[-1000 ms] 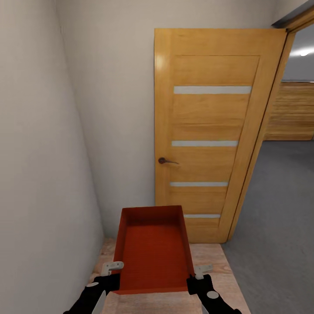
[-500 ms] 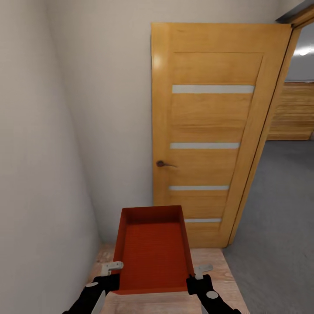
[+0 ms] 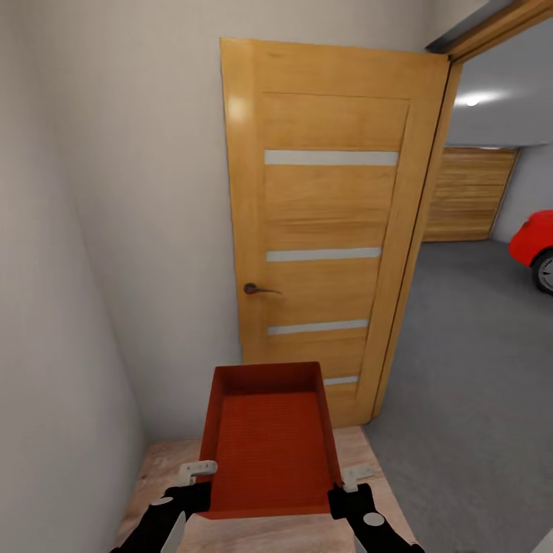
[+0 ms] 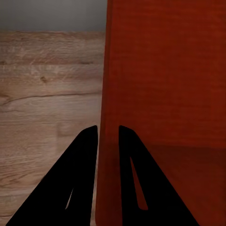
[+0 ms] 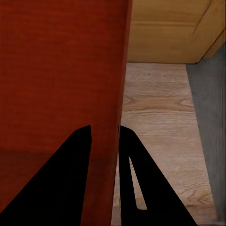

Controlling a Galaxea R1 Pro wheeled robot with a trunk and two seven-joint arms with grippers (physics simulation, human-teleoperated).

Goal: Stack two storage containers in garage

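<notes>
At the garage threshold, on light plank flooring [image 3: 253,534] — one storage container [image 3: 269,438], orange-red, lidless, carried level in front of the trunk. Left gripper [image 4: 108,136] pinched on its left wall, right gripper [image 5: 104,136] pinched on its right wall; a two-sided hold likely keeps the thin-walled bin from tipping in transit. Ahead: open wooden door [image 3: 326,223]. Beyond it — grey concrete floor [image 3: 461,361], red car [image 3: 534,246], plank door [image 3: 467,196]. Container not yet set down.
</notes>
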